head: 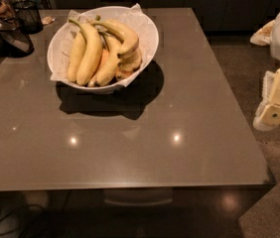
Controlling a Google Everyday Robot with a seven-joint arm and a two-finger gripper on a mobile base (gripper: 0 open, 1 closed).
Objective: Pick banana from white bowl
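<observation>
The white bowl (pixel 151 31) stands on the far left part of the grey table, lined with crinkled white paper. The banana (pixel 124 35), thick and strongly curved with a long greenish stem pointing left, lies on top at the bowl's right side. A bunch of straighter yellow bananas (pixel 87 54) fills the bowl's left and middle. My gripper (pixel 274 110), a cream-coloured part on the white arm, hangs off the table's right edge, far to the right of the bowl and lower in the view. It holds nothing that I can see.
A dark glass container (pixel 12 36) and a black mesh cup (pixel 29 15) stand at the table's far left corner. The table (pixel 170 133) ends at the front near the bottom of the view and at the right near the arm. Speckled floor (pixel 274 202) lies at the right.
</observation>
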